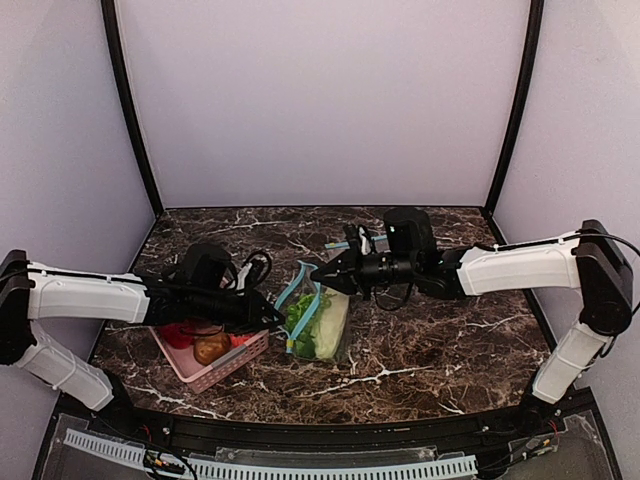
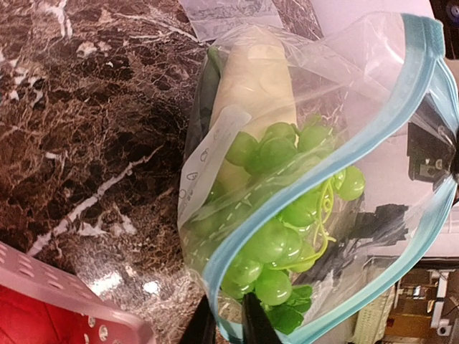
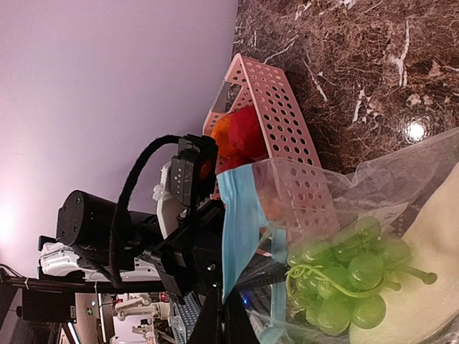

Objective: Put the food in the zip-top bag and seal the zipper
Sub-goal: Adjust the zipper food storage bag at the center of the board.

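The zip-top bag [image 1: 325, 322] is held open, each zipper [image 2: 373, 136] lip pinched by the left hand [image 1: 274, 318] and right hand [image 1: 314, 271]; a slipped lip could spill the food [image 2: 272, 236].

Both arms have smooth white link shells between black joint housings. The left arm [image 1: 85, 295] is at the frame's left and the right arm [image 1: 520, 266] at its right. The left gripper [image 1: 274, 318] and right gripper [image 1: 316, 272] are black and blocky. In the right wrist view, left of centre, a thick black cable [image 3: 140, 179] curves beside a round black motor housing [image 3: 86, 222] and a small orange-red mark [image 3: 205, 169].
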Motion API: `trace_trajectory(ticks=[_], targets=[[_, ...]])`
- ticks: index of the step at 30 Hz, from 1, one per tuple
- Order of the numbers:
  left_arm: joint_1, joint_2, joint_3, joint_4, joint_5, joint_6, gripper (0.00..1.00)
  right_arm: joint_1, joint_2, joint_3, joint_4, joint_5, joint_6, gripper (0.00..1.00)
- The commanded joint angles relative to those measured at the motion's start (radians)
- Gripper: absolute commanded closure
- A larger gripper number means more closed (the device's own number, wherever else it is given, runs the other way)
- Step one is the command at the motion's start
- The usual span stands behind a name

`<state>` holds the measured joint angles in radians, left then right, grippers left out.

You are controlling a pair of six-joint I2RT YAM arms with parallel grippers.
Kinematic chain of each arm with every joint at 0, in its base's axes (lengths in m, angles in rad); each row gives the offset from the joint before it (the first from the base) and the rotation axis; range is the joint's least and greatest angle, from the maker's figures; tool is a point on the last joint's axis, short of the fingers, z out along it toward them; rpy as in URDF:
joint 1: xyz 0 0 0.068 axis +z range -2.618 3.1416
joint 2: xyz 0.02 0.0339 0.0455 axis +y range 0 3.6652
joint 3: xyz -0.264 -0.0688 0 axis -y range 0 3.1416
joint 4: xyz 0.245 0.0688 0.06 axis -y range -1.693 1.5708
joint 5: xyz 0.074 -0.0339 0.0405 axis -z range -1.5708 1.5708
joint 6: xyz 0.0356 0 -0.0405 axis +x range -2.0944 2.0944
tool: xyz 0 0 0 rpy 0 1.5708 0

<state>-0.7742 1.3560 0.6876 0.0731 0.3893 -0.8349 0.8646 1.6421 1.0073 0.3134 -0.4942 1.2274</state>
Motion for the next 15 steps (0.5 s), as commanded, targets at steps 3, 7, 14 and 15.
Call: trace_trajectory(ticks=[3,7,14,15], targets=[[0.004,-0.001,0.044,0.034,0.019,0.035,0.98,-0.003,-0.062,-0.004,-0.050,0.058,-0.060,1.00],[0.003,-0.038,0.080,0.023,0.083,0.063,0.99,-0.001,-0.104,0.055,-0.253,0.171,-0.161,1.00],[0.001,-0.076,0.185,-0.043,0.225,0.081,0.99,0.020,-0.149,0.197,-0.601,0.450,-0.315,1.00],[0.000,-0.075,0.188,-0.039,0.247,0.077,0.99,0.022,-0.145,0.209,-0.626,0.468,-0.324,1.00]])
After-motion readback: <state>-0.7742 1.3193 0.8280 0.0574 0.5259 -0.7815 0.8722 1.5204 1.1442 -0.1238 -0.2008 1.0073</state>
